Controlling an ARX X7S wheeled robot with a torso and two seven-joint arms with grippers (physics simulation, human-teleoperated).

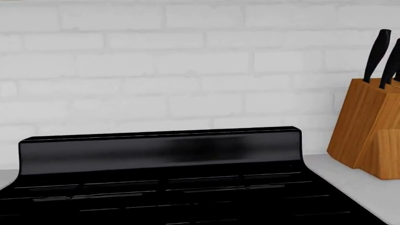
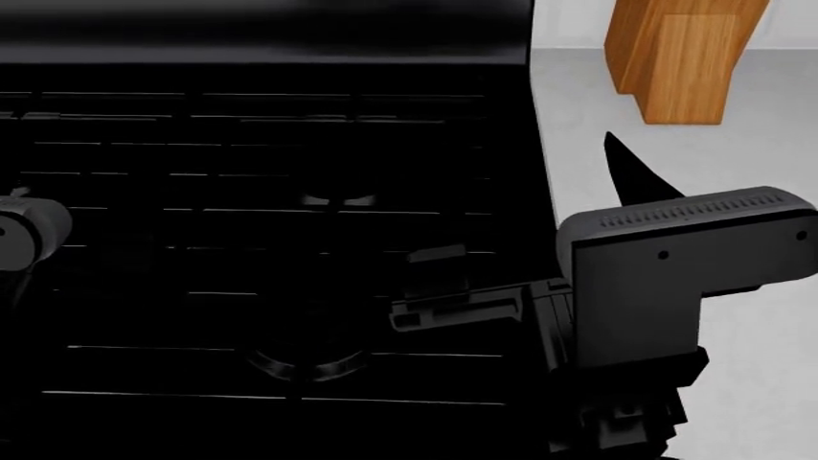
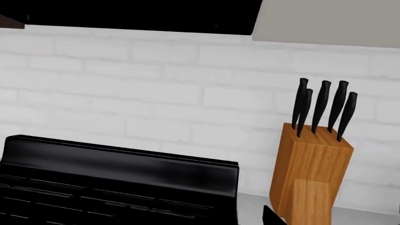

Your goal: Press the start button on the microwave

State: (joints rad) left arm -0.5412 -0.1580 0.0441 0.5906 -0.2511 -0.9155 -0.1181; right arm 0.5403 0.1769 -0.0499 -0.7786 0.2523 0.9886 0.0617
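Observation:
A black underside (image 3: 137, 11), likely the microwave, shows above the stove at the upper edge of the right wrist view. Its front and start button are out of view. Of my right gripper I see one black fingertip (image 2: 633, 177) beyond the grey wrist camera housing (image 2: 665, 259), over the stove's right edge and the counter. The tip also shows in the right wrist view (image 3: 272, 218). The other finger is lost against the black stove. Only a grey part of my left arm (image 2: 26, 235) shows at the head view's left edge, and no left fingers show.
A black stove (image 2: 256, 144) with grates and a raised back panel (image 1: 156, 150) fills the space below me. A wooden knife block (image 3: 309, 178) with black-handled knives stands on the light counter (image 2: 715, 153) to its right. A white brick wall (image 1: 187, 70) is behind.

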